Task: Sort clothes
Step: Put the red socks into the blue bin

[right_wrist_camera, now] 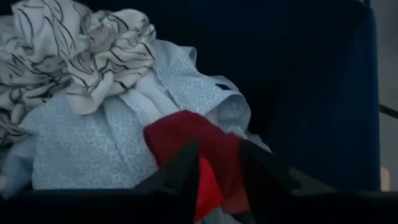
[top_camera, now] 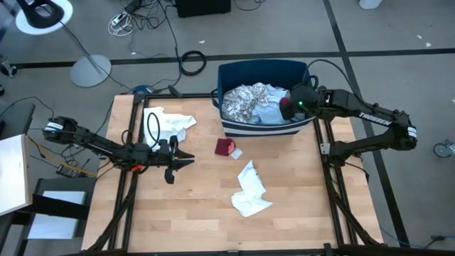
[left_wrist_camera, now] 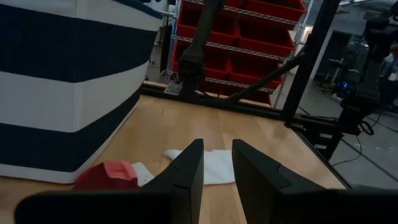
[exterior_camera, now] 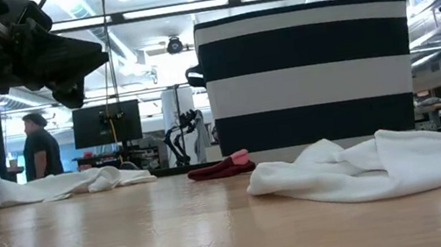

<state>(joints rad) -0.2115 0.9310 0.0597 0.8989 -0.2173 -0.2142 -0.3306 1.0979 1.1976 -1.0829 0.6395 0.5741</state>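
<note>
right gripper [right_wrist_camera: 214, 165] letting go of red fabric piece [right_wrist_camera: 193, 140] over dark blue striped bin [top_camera: 266, 128].
left gripper [top_camera: 186, 158], fingers slightly apart, hovers well left of bin, holding nothing.

A dark blue striped bin [top_camera: 264, 128] stands at the upper middle of the wooden table [top_camera: 199, 213]. Red shelf bins [left_wrist_camera: 249, 43] and a person [exterior_camera: 39, 145] show behind.

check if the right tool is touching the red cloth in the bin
Touching. In the right wrist view the right tool has its fingers opening around the red cloth, which bunches between them above the light blue garment in the bin.
</note>
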